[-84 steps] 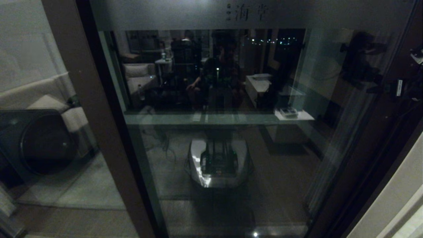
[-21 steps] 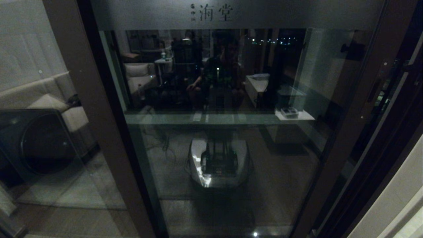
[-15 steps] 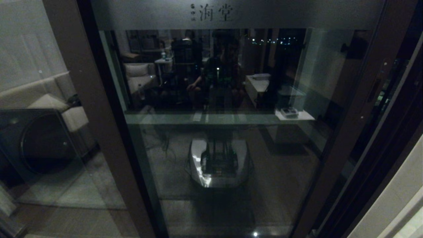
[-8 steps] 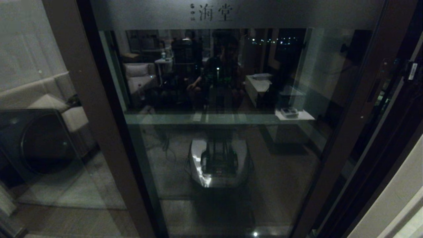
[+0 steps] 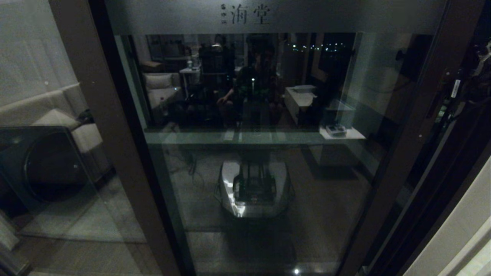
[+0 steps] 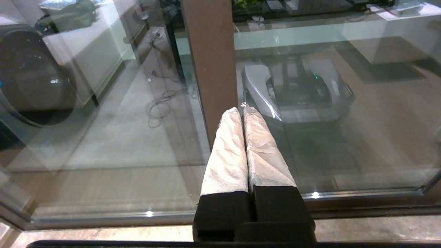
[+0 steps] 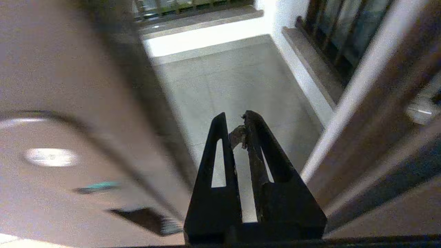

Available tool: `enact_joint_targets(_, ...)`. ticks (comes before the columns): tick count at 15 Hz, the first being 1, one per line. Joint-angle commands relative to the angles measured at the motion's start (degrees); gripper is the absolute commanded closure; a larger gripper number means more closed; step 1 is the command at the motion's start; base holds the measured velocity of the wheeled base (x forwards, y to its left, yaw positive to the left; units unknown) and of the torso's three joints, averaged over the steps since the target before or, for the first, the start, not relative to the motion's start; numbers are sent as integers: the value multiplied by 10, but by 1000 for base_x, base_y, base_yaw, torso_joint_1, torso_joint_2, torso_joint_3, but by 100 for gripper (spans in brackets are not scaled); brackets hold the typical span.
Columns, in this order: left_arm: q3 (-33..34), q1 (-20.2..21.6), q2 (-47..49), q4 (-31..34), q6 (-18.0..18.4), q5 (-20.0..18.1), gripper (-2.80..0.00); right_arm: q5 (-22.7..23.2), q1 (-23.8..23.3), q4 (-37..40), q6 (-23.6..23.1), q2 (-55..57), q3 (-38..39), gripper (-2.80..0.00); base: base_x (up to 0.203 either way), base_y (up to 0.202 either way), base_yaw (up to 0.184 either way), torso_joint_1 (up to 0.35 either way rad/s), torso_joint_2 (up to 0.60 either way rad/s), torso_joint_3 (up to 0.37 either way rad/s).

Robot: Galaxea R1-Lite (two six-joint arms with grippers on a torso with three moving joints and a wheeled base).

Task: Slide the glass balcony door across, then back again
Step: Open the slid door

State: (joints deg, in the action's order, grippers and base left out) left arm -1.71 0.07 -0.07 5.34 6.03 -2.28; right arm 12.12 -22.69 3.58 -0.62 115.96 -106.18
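The glass balcony door [image 5: 268, 172] fills the head view, with its frosted band of characters [image 5: 245, 14] across the top. Its brown right stile [image 5: 416, 126] carries the slim black handle [image 5: 433, 104], and a dark gap stands open to the right of it. My right gripper [image 7: 236, 119] is shut and empty. It hangs in that gap, beside the stile's edge [image 7: 113, 86], over the balcony floor [image 7: 220, 79]. In the head view the right arm [image 5: 473, 86] is a dark shape at the far right. My left gripper [image 6: 241, 109] is shut and parked low, before the brown post [image 6: 210, 51].
The fixed glass panel [image 5: 42, 115] on the left shows a sofa and a round black appliance [image 5: 46, 165]. The barred window [image 7: 344, 27] flanks the balcony. The door jamb [image 7: 348, 113] and a pale wall [image 5: 460, 230] bound the gap on the right. A floor track [image 6: 344, 198] runs below.
Since the earliest frame the door has slid left, opening a gap on the right. In the last second the door has stayed still while the right arm has come back in toward the stile.
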Motion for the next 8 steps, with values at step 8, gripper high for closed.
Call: enact_joint_targets(8, 0, 0, 0, 0, 0, 0, 0, 0, 39, 0, 12, 2, 4, 0, 0, 0, 0, 0, 0, 0)
